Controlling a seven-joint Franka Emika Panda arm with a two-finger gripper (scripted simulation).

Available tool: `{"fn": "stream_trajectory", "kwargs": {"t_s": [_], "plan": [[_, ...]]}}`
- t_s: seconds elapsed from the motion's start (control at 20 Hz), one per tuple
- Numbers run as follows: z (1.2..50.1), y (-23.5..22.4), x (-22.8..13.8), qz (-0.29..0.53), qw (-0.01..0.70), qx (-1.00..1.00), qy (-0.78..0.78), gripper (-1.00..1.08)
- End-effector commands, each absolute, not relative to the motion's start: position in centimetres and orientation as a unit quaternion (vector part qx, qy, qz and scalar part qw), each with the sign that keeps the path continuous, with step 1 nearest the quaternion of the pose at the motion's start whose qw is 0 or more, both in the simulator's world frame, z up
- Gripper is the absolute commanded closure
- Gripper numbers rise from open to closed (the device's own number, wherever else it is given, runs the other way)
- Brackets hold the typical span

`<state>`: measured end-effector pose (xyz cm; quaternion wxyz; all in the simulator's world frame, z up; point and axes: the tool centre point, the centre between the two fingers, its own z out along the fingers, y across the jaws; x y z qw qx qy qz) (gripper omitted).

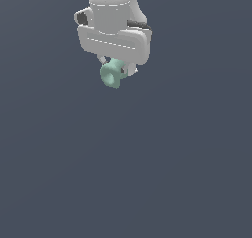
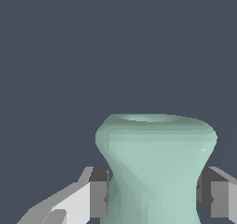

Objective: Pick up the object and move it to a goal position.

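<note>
The object (image 1: 112, 74) is a small mint-green spool with flared ends, hanging just under the white gripper (image 1: 116, 68) near the top of the exterior view. In the wrist view the object (image 2: 155, 165) fills the space between the two grey finger pads (image 2: 98, 193), which press against its narrow waist on both sides. The gripper (image 2: 155, 195) is shut on it. The object's lower end is out of the wrist view.
A plain dark grey-blue floor (image 1: 147, 173) spreads under the arm in both views. No goal marker shows.
</note>
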<state>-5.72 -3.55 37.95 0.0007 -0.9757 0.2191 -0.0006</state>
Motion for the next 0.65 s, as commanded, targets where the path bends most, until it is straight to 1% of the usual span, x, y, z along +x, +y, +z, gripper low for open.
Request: {"fn": "stream_trajectory", "kwargs": {"t_s": [0.0,0.3,0.6], "plan": [[39.7,-4.1,-6.0,0.0,0.0,-0.976,0.219,1.08],[42.2,-4.9,-6.3,0.0,0.0,-0.976,0.219,1.08],[42.8,-5.1,-6.3,0.0,0.0,-0.976,0.219,1.08]]}}
